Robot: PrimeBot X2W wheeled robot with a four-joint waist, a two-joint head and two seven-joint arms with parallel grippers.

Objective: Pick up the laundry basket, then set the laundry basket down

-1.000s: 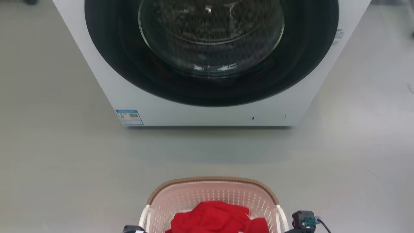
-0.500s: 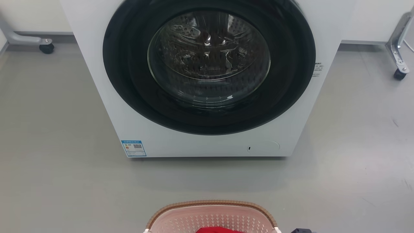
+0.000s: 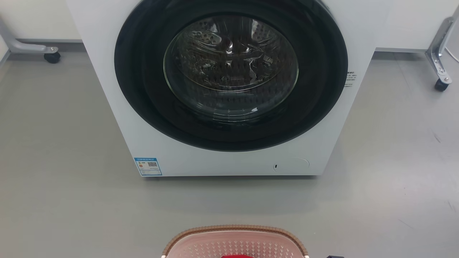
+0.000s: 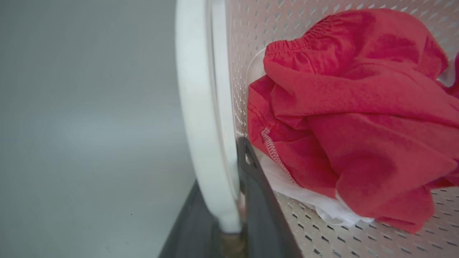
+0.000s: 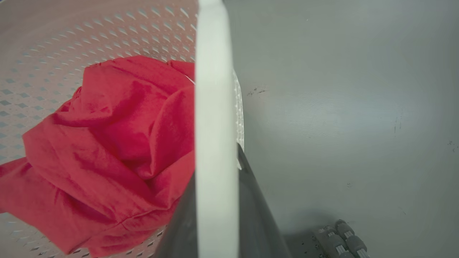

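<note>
The grey floor [image 3: 53, 200] takes up most of the head view, with the white washer [image 3: 229, 89] standing on it at centre, its round dark door facing the camera. Against a second ago the whole picture has shifted, so the camera has tilted up: the washer's upper door, the wall strip behind and two wheeled frame legs – one far left [image 3: 52, 57], one far right [image 3: 440, 84] – have come in. Since half a second ago the shift is slight.

The basket [image 3: 233, 228] sits at the bottom edge, centred before the washer, and less of it shows than before: just its far brown rim, a strip of pink perforated wall and a sliver of red. Whether it rests on the floor or hangs above it I cannot tell. A bare band of floor lies between rim and washer front, and open floor runs wide on both sides out to the frame legs.

Inside the basket a crumpled red cloth [image 4: 358, 118] lies over a white cloth [image 4: 304, 197].

The left gripper [image 4: 222, 168] is clamped on the basket's white left handle [image 4: 197, 107], one dark finger on each side. The right gripper [image 5: 215, 161] pinches the right handle [image 5: 213, 89] the same way – bare floor lies outside both handles.

A small blue sticker [image 3: 147, 166] marks the washer's lower left corner.
</note>
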